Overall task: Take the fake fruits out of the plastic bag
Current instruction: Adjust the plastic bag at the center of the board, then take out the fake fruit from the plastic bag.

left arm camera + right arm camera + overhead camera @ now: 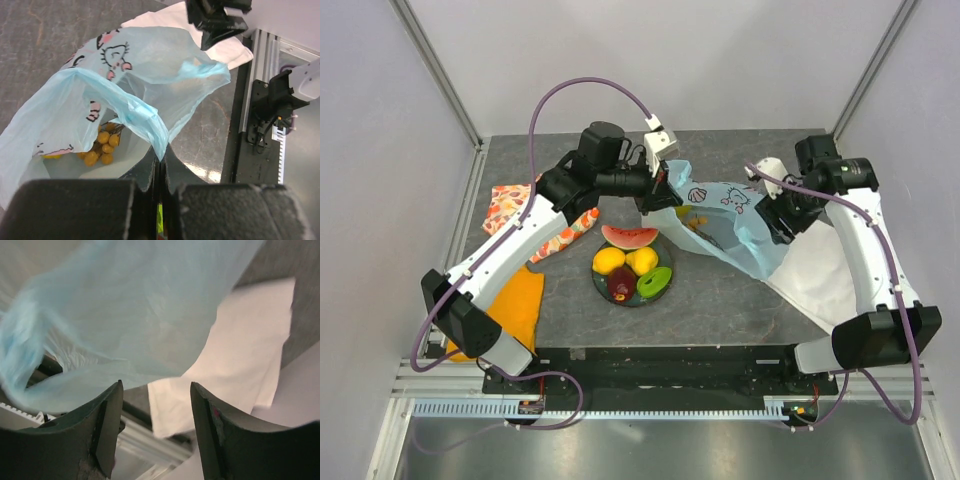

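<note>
Because the thin, translucent light-blue plastic bag [165, 65] sags shut unless something props it up, the left gripper [160, 167] has its fingers pressed together on the bag's rolled rim. This lifts the rim so that the mouth gapes toward the middle of the grey worktop [720, 300]. Through that opening a brownish-yellow bunch of plastic grapes [103, 146] lies low inside the bag, with another yellowish bit beside it too hidden to name.

The right gripper [156, 387] hangs by the bag's other end, toward the right edge of the worktop. Its jaws are spread with nothing between them, and the film is just beyond the fingertips, above the white cloth [240, 340]. It looks placed to reach into the bag and take the contents out.

The dark round plate [642, 301] sits at the worktop's middle, just beside the bag's mouth. On it rest a red-green watermelon slice [628, 237], two yellow lemons [609, 260], a dark red fruit [621, 283] and a green piece [655, 283], so most of the job appears done.
</note>
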Robot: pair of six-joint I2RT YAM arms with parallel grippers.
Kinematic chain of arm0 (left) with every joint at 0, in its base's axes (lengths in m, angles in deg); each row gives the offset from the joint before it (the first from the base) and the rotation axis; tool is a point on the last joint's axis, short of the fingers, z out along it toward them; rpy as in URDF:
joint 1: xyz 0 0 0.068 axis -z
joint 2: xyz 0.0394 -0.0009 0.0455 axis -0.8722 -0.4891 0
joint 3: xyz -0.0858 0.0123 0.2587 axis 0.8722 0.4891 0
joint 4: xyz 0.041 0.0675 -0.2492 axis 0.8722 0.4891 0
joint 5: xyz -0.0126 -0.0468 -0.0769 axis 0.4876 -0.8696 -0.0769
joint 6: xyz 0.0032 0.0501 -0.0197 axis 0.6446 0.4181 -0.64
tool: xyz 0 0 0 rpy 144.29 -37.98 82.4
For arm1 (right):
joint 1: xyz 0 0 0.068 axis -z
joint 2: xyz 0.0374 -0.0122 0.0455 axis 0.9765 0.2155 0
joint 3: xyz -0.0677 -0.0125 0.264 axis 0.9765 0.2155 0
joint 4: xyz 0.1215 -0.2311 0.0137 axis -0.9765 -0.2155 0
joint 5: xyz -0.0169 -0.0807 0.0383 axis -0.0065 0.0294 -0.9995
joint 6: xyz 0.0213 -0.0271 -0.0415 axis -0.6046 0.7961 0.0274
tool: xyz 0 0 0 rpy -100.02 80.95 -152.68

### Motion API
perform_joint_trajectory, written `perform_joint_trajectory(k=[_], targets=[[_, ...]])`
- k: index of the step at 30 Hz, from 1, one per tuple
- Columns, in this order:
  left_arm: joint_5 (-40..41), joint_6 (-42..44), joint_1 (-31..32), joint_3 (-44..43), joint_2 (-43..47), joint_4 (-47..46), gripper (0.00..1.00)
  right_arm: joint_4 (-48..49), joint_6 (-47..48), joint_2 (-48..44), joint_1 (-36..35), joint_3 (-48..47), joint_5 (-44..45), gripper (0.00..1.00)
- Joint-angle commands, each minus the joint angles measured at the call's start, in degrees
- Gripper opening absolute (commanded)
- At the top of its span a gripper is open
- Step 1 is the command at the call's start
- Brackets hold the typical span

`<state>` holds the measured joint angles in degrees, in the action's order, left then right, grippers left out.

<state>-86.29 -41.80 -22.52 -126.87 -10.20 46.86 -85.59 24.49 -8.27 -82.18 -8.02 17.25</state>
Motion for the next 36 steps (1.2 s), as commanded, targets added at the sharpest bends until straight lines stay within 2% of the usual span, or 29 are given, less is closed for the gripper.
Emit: perform_joint_trajectory(k=[1, 4, 8, 13, 21, 26, 27, 30, 32, 36], targets=[[-0.3, -3.8, 0.3, 0.7, -1.0, -0.7, 0.02, -1.7, 15.7, -1.0, -1.2, -10.3, -25.6, 0.66], [2.4, -9.2, -1.0, 2.3, -2.0, -1.3, 0.02, 5.9, 12.4, 2.3, -6.1, -10.4, -27.8, 0.63], [9.6, -14.0, -3.0, 2.4, -2.7, -1.5, 0.02, 8.8, 13.5, 8.5, -12.2, -11.7, -32.5, 0.51], [12.3, -18.1, -6.2, 0.9, -3.8, -2.1, 0.02, 15.0, 13.2, 14.2, -16.4, -9.0, -32.1, 0.48], [10.3, -18.9, -7.6, 1.8, -4.2, -3.1, 0.02, 35.7, -3.7, 22.8, -18.0, -5.9, -23.4, 0.5], [5.5, -20.3, -10.3, 1.3, -5.9, -4.8, 0.02, 45.9, -8.4, 26.4, -18.4, -5.1, -14.6, 0.66], [4.9, -20.3, -10.8, 1.1, -6.7, -5.0, 0.02, 46.9, -9.9, 28.1, -18.6, -5.6, -13.1, 0.71], [2.8, -20.1, -11.2, 0.3, -7.7, -5.8, 0.02, 48.6, -11.7, 32.9, -18.6, -9.0, -8.1, 0.78], [1.5, -20.0, -11.4, -0.3, -8.4, -6.1, 0.02, 49.0, -12.9, 35.6, -18.5, -11.1, -5.9, 0.98], [0.3, -19.9, -11.5, -0.3, -8.9, -6.7, 0.02, 47.6, -13.0, 44.2, -18.5, -17.7, -3.7, 0.98]])
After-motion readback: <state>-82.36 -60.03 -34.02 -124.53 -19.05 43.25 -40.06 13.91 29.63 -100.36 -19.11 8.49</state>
